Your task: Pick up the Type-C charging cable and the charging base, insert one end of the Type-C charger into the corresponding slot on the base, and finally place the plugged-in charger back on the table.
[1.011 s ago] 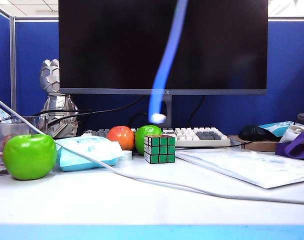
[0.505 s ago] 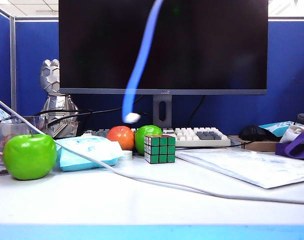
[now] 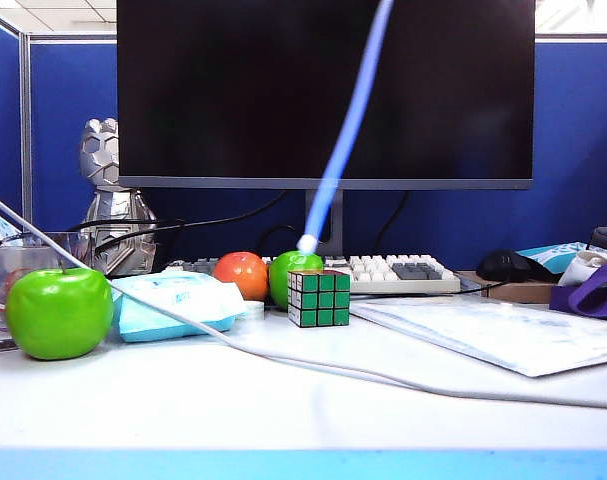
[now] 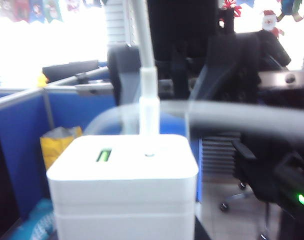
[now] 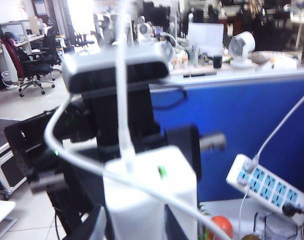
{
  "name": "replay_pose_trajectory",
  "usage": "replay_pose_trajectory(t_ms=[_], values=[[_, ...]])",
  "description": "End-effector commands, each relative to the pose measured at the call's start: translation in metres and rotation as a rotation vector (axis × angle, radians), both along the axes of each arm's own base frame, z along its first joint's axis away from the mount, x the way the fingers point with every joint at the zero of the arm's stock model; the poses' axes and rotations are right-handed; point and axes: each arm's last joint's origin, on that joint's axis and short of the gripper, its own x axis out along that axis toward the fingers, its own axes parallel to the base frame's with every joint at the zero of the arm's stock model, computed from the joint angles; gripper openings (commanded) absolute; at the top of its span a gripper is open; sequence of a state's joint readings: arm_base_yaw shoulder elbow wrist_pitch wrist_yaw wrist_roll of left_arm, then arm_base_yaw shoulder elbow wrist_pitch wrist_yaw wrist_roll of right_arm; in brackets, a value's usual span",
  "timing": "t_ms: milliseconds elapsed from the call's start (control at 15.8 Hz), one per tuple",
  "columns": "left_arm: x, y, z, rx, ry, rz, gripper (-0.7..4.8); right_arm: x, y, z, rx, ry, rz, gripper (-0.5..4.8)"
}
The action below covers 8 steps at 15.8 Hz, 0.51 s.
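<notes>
The charging base (image 4: 122,190) is aloft, off the desk (image 3: 283,420) and out of the exterior view. It sits close before the left wrist camera, so I judge the left tool is clamped on it, though its fingers are out of frame. The white plug (image 4: 148,115) of the Type-C charging cable (image 3: 335,170) stands in the slot beside the green-lit port (image 4: 103,155), and it looks seated. The right wrist view shows the same block (image 5: 152,200) with the plug in it. The right tool stands part open. It hovers near the base. What has changed: the cable's free end (image 3: 307,243) swung left across the monitor (image 3: 233,90) and is now back near centre, just above the Rubik's cube (image 3: 318,297). I read that as a loose tail, with only the set-down left to do. The plug's long axis runs square to the port face. The hanging tail slants from upper right down to lower left.
</notes>
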State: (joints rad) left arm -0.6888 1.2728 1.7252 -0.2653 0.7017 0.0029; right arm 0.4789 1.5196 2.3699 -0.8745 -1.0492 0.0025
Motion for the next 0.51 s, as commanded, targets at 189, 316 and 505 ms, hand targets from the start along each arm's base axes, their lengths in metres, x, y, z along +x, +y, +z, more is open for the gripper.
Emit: replay_pose_trajectory(t_ms=[189,316,505], values=[[-0.005,0.004,0.006,-0.018,-0.025,0.013,-0.06,-0.007,-0.004,0.003,0.008,-0.020,-0.003,1.52],[-0.002,0.004,0.003,-0.007,0.007,0.086,-0.06,-0.010,-0.005,0.005,0.012,-0.028,-0.003,1.52],[0.000,0.004,-0.002,0.032,0.040,0.143,-0.06,-0.015,-0.009,0.007,0.019,-0.041,-0.066,1.54]])
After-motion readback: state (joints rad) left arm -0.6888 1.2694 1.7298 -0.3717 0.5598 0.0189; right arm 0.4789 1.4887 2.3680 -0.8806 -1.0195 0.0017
